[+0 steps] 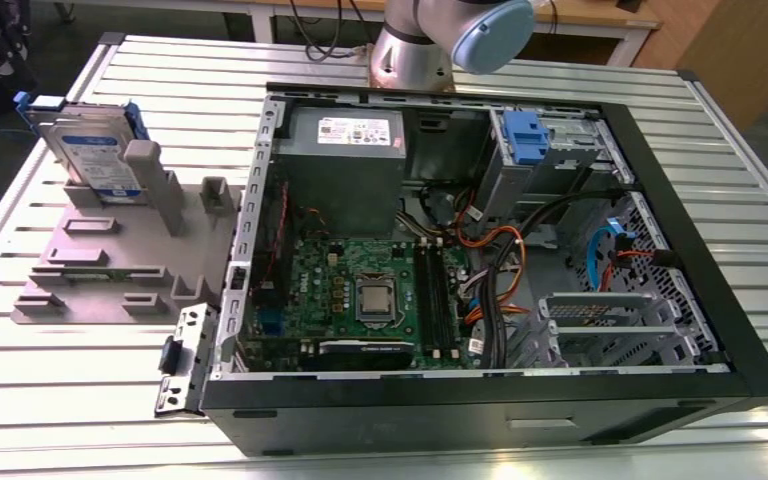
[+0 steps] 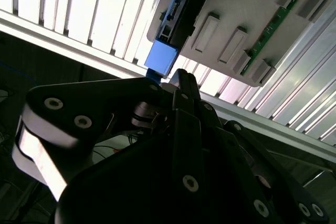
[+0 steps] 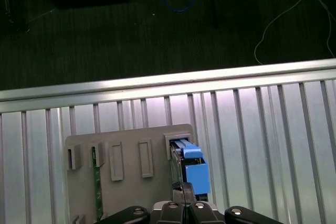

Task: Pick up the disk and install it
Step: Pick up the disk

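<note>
Spread the gripper (image 3: 184, 196), pressed together and empty, and square it over the disk (image 3: 195, 174) standing below in the holder (image 3: 128, 190).

In the exterior view my arm (image 1: 454, 38) is cut off by the top edge, so I can't see where it leads. The disk (image 1: 91, 150) stands in the grey holder (image 1: 104, 265), with one side hidden behind a post and its label too small to read. In the first wrist view my gripper (image 3: 184, 196) is cut off by the picture's edge. In the second wrist view its dark links cover much of the floor.
</note>
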Available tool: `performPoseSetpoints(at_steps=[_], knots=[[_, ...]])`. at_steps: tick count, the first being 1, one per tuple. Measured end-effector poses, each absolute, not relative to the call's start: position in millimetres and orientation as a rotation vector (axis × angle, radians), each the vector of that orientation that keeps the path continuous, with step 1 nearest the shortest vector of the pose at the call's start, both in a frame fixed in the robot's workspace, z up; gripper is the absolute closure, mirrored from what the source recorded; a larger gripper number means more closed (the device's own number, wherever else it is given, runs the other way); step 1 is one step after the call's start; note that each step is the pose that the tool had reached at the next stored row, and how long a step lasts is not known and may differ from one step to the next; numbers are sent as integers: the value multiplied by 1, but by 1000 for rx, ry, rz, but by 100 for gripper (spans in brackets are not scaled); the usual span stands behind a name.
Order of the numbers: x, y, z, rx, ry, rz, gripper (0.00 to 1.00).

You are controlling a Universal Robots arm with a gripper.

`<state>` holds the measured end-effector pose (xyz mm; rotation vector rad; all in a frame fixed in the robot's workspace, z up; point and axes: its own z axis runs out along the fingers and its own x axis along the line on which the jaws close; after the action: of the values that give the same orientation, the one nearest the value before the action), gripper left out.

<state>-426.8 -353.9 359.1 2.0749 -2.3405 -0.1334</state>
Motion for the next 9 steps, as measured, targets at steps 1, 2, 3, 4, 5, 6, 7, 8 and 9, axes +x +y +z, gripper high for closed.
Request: performPoseSetpoints(at_steps=[1, 2, 3, 4, 5, 6, 7, 8, 9], knots=[[-427, -354, 359, 2075, -2341, -133, 89], [-427, -354, 359, 2075, -2341, -133, 89], [-427, -354, 359, 2075, -2340, -133, 83], [-427, -354, 359, 2075, -2340, -133, 83], [-427, -354, 359, 2075, -2340, -133, 76], [-427, -354, 359, 2075, -2340, -133, 76], [-427, -354, 359, 2075, -2340, -133, 76], [-427, -354, 359, 2075, -2340, -133, 76], [-427, -354, 359, 2075, -2340, -133, 75]])
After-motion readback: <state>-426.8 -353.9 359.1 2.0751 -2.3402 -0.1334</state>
